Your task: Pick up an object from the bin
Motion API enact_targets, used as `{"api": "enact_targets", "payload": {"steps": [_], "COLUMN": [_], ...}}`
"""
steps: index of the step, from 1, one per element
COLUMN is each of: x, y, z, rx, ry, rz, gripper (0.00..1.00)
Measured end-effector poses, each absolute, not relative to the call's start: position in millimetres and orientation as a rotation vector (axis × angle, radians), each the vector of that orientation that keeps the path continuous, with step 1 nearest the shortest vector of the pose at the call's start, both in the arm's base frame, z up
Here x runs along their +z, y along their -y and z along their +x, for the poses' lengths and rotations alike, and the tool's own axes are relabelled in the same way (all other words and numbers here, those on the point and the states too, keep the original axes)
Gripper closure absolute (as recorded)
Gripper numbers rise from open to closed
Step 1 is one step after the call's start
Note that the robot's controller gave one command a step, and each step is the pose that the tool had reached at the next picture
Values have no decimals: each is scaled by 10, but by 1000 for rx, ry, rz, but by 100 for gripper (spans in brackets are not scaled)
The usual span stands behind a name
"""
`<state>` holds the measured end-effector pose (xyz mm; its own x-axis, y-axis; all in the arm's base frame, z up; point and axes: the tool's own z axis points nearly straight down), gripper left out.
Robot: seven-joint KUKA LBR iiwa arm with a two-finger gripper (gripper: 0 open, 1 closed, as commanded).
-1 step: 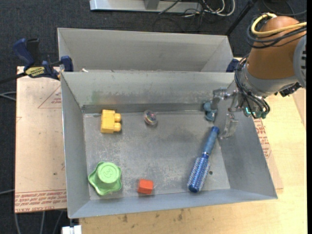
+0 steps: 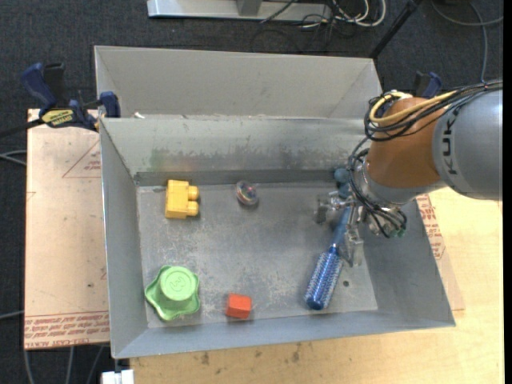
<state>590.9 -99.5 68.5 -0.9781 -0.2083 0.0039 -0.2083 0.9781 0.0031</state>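
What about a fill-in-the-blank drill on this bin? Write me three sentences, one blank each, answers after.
1. The block near the back wall is ___ in colour.
2. The claw is above the handle end of a blue ___.
3. The red cube lies at the front beside a ___ wavy-edged piece.
Missing words: yellow; brush; green.
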Motion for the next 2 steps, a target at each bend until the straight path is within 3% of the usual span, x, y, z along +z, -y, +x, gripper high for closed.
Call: {"api": "enact_targets", "payload": {"steps": [1,2], "x": [723,2166], "y": [983,732], "z": [5941,6022], "rx": [-3,2], "ry": [3132,3130], "rz": [334,379], "gripper": [100,100]}}
